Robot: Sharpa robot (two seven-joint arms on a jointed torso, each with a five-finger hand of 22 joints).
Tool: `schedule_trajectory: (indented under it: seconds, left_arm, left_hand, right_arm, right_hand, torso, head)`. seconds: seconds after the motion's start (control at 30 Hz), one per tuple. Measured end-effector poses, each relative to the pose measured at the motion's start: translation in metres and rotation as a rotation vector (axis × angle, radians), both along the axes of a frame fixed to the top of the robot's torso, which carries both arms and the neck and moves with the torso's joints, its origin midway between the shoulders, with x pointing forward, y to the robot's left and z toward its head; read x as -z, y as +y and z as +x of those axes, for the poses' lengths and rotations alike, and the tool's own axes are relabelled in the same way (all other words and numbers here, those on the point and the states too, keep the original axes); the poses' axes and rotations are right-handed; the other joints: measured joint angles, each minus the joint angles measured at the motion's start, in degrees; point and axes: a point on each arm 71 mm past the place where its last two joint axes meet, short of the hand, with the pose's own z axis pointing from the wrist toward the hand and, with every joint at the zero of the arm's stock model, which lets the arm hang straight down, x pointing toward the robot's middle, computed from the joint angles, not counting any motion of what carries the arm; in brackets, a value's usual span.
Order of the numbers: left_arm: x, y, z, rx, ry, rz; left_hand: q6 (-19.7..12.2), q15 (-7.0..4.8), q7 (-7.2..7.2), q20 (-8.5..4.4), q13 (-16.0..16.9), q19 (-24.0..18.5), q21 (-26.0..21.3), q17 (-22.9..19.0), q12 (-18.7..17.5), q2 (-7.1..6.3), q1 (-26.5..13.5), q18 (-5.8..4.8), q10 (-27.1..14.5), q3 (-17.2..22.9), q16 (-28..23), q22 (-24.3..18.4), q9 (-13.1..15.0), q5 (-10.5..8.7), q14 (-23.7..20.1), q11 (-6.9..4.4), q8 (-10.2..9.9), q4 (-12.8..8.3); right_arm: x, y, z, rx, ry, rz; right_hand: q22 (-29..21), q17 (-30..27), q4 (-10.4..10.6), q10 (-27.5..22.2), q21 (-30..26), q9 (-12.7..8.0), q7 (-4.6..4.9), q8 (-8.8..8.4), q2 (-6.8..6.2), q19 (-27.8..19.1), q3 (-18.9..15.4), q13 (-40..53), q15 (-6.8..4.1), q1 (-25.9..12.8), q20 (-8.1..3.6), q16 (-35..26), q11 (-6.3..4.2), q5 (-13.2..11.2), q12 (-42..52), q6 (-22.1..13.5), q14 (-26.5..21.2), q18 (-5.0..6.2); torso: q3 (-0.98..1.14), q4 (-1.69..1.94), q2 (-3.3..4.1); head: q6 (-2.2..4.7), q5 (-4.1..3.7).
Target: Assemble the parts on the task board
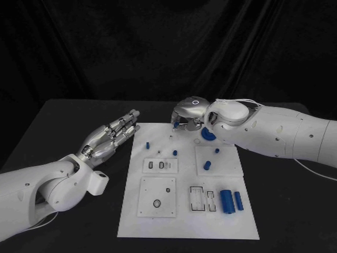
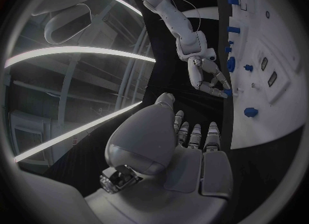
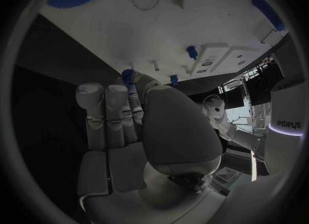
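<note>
The white task board (image 1: 187, 211) lies in the middle of the black table. My right hand (image 1: 190, 113) hovers over the board's far edge with its fingers curled downward. Its fingertips pinch a small blue toothed part (image 3: 126, 74), which also shows as a blue speck (image 2: 227, 92) at the fingertips. A larger blue gear (image 1: 207, 134) lies on the board just below that wrist. My left hand (image 1: 111, 134) is flat with straight fingers, holding nothing, beside the board's far left edge. Short blue pegs (image 1: 149, 144) (image 1: 207, 165) stand on the board, and two blue cylinders (image 1: 226, 200) lie near its front right.
Raised white blocks with slots (image 1: 161, 165) and a hole (image 1: 157, 202) sit on the board. The black table (image 1: 62, 121) extends around it, with a dark curtain behind. My right forearm (image 1: 290, 134) reaches over the table's far right side.
</note>
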Motion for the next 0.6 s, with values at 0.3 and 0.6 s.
schedule_trajectory:
  seconds: [0.3, 0.6]
  left_arm:
    - [0.0005, -0.0008, 0.0016, 0.001, -0.001, 0.001]
    - [0.0011, -0.0037, 0.0026, 0.01, 0.001, -0.002]
  left_hand:
    - [0.0, 0.0, 0.0, 0.0, -0.1, 0.0, 0.0, 0.0, 0.0, 0.0, 0.0, 0.0, 0.2, 0.3, 0.0, 0.0, 0.0, 0.0, 0.0, 0.19, 0.0, 0.0]
    - [0.8, 0.0, 0.83, 0.0, 0.0, 0.0, 0.0, 0.0, 0.0, 0.22, 0.2, 0.0, 0.0, 0.7, 0.0, 0.0, 0.1, 0.0, 0.0, 0.81, 0.0, -0.1]
  right_arm:
    - [0.0027, -0.0005, 0.0003, 0.005, 0.013, -0.002]
    - [0.0049, 0.0021, 0.0018, 0.009, 0.022, 0.005]
  right_hand:
    - [-0.3, -0.7, 0.0, -0.2, -0.4, -0.1, 0.0, -0.3, 0.0, -0.4, 0.5, 0.0, -0.01, 0.0, -0.01, -0.5, -0.19, 0.0, -0.1, -0.4, -0.4, -0.01]
    - [-0.4, -0.9, 0.1, -0.2, -0.4, 0.0, 0.0, -0.33, 0.0, -0.6, 0.6, -0.1, 0.0, 0.0, 0.2, -0.5, -0.17, -0.2, 0.1, -0.4, -0.4, 0.0]
  torso:
    - [-0.04, 0.09, -0.02]
    - [-0.08, 0.1, 0.01]
  head:
    - [0.07, -0.29]
    - [-0.01, -0.42]
